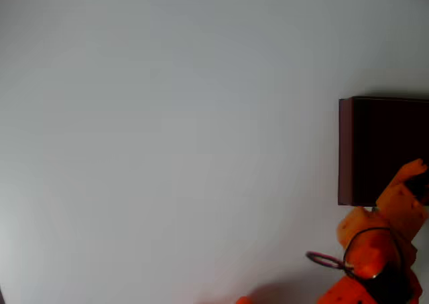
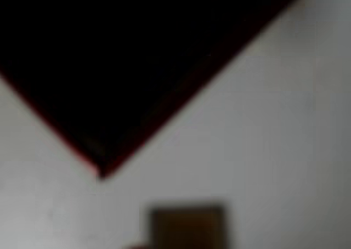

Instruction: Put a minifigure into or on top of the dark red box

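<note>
The orange gripper (image 1: pixel 417 170) reaches over the dark red box (image 1: pixel 346 150) at the white table's (image 1: pixel 167 130) right edge; its jaws' spacing is perhaps hidden, unclear.

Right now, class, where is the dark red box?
In the overhead view the box sits at the right edge, with the orange hand over its lower part.
</note>
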